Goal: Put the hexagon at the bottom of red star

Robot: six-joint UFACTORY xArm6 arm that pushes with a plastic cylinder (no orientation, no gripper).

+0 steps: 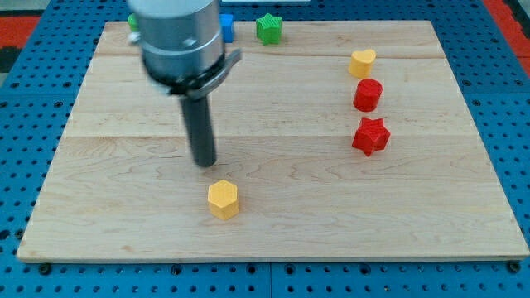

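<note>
A yellow hexagon [223, 199] lies on the wooden board [116, 199], left of centre and near the view's bottom. A red star [370, 136] lies at the view's right, far from the hexagon. My tip [204, 163] rests on the board just above and slightly left of the yellow hexagon, a small gap apart from it. The dark rod rises from the tip into the grey arm body at the view's top.
A red round block [368, 94] and a yellow heart [362, 63] stand in a column above the red star. A green star [269, 28] and a blue block [226, 26] lie at the board's top edge, and a green block [132, 21] is partly hidden behind the arm.
</note>
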